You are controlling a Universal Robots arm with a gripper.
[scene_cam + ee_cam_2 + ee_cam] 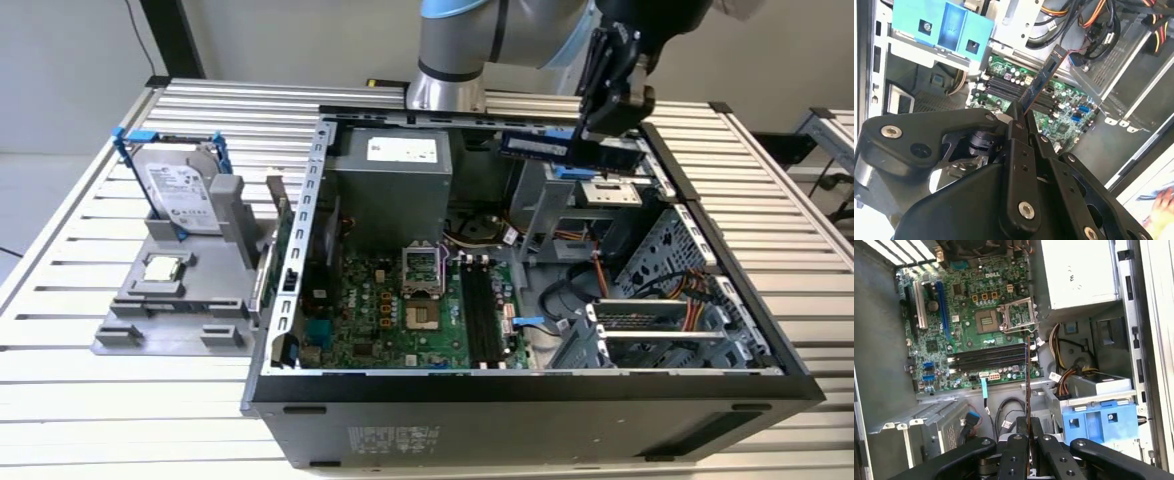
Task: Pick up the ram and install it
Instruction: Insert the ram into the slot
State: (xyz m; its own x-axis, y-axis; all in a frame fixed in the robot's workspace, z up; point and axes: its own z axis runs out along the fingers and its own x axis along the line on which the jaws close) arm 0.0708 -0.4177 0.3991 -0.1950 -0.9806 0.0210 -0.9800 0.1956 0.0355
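Ram [1041, 82] hangs clamped in the end effector [1022, 119] above the computer case [534, 388], both its ends showing.

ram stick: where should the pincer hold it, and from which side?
Across its two flat faces, near the middle of its length, as the pincer does now. The ram is thin and flat, so the fingers clamp it squarely, and its free length sticks out on both sides of them.
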